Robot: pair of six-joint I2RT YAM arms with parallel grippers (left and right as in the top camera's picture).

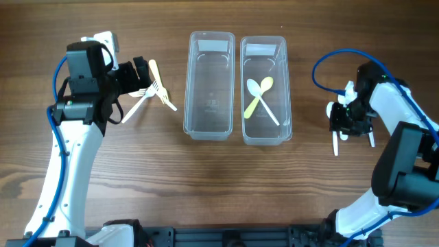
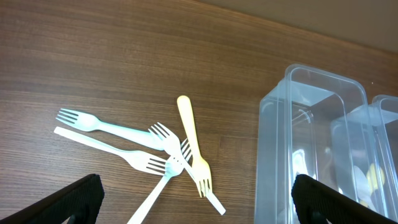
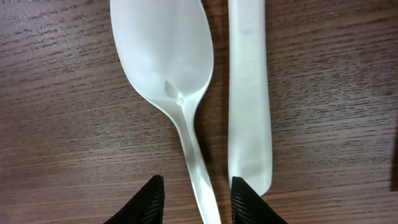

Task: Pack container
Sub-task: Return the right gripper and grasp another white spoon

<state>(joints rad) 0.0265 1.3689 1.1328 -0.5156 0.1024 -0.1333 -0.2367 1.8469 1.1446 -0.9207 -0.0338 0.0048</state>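
Observation:
Two clear containers stand side by side mid-table. The left container is empty; it also shows in the left wrist view. The right container holds a yellow spoon crossed with a white utensil. A yellow fork and four pale forks lie tangled on the table left of the containers. My left gripper is open wide well above them and holds nothing. My right gripper is low over a white spoon, its open fingers on either side of the spoon's handle. A white utensil handle lies beside the spoon.
In the overhead view the forks lie close to the left container's wall. My right gripper sits well right of the containers, with white utensil ends sticking out below it. A blue cable loops above the right arm.

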